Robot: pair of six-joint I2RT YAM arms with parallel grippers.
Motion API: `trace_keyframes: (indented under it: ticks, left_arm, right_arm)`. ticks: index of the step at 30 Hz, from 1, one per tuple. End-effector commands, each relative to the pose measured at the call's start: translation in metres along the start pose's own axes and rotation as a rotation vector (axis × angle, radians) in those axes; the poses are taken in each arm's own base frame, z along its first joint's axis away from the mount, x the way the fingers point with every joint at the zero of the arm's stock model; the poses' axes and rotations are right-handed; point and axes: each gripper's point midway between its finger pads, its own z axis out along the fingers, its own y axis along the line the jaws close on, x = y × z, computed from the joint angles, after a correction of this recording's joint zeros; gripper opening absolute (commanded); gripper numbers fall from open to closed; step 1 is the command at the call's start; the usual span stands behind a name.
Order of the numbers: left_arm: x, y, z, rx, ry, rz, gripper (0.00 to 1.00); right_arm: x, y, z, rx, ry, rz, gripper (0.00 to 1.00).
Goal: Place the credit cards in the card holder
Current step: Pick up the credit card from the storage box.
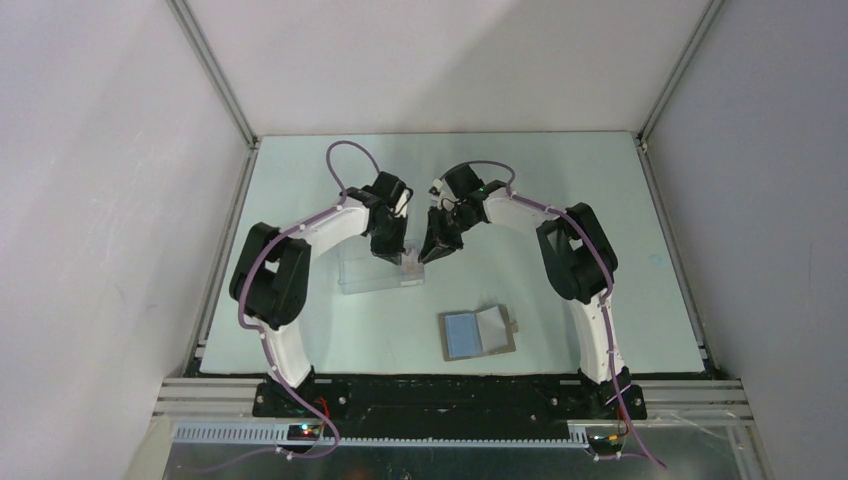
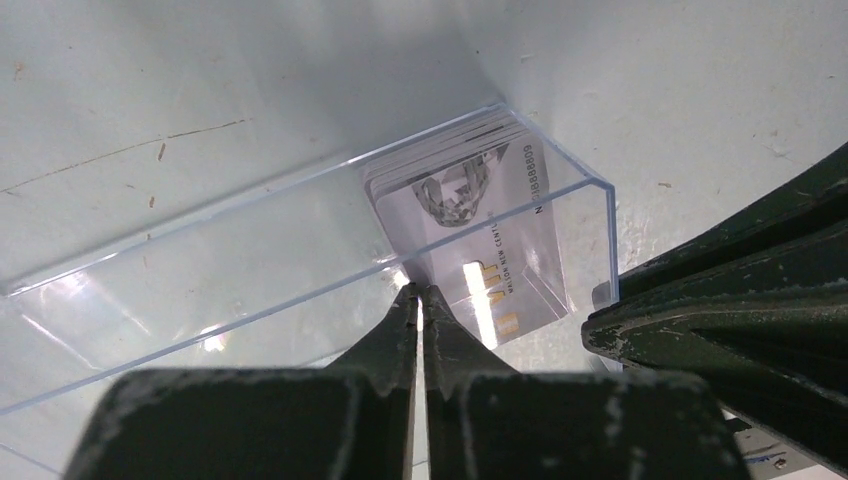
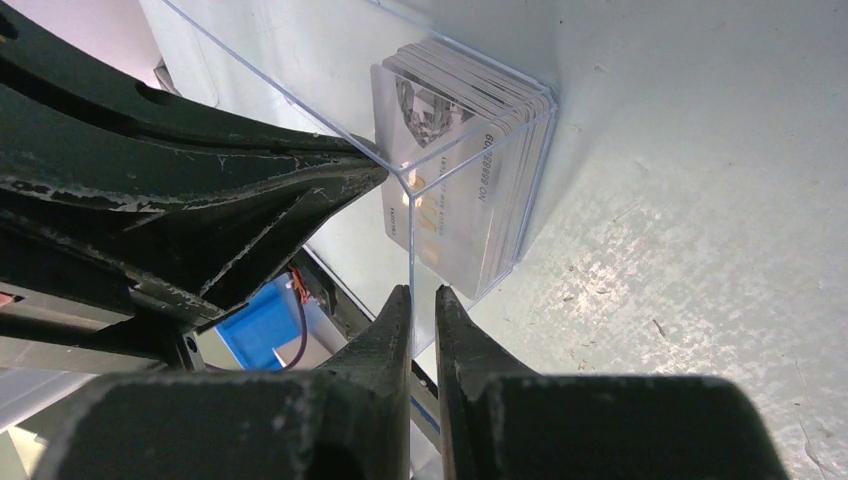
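Observation:
A stack of pale credit cards (image 2: 470, 220) stands on edge in the right end of a clear plastic box (image 1: 375, 272). The stack also shows in the right wrist view (image 3: 460, 170). My left gripper (image 2: 420, 292) is shut on nothing, just left of the cards. My right gripper (image 3: 413, 292) is shut on the thin end wall of the box (image 3: 300, 100), at its corner beside the cards. In the top view both grippers, left (image 1: 392, 255) and right (image 1: 432, 255), meet over the box's right end. The grey-brown card holder (image 1: 478, 333) lies open on the table, blue lining up, apart from both grippers.
The right gripper's dark fingers (image 2: 720, 320) crowd the right side of the left wrist view. The left gripper's fingers (image 3: 200, 200) fill the left of the right wrist view. White walls and metal rails (image 1: 215, 270) enclose the table.

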Motion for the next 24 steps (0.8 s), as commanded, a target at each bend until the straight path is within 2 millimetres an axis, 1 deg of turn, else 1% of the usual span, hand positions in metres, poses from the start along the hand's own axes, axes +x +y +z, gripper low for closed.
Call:
trace_keyframes:
  ticks: [1,4,10,18,21,24]
  left_arm:
    - [-0.026,-0.032,-0.023,0.091,-0.104,0.050,0.03]
    - [-0.028,-0.036,-0.027,0.110,-0.112,0.051,0.03]
    - [-0.025,-0.040,-0.029,0.133,-0.105,0.045,0.04]
    - [-0.028,-0.047,-0.041,0.163,-0.128,0.038,0.12]
    - [-0.030,-0.051,-0.046,0.184,-0.136,0.036,0.18]
    - [-0.031,-0.054,-0.047,0.194,-0.135,0.037,0.21]
  right_arm:
    - [0.014,-0.019,0.022,0.052,0.049,0.022,0.12]
    - [0.014,-0.019,0.022,0.051,0.050,0.022,0.12]
    - [0.015,-0.018,0.023,0.050,0.051,0.022,0.12]
    - [0.015,-0.018,0.022,0.049,0.050,0.021,0.12]
    - [0.014,-0.018,0.022,0.050,0.049,0.022,0.12]
    - [0.015,-0.018,0.022,0.050,0.050,0.021,0.12]
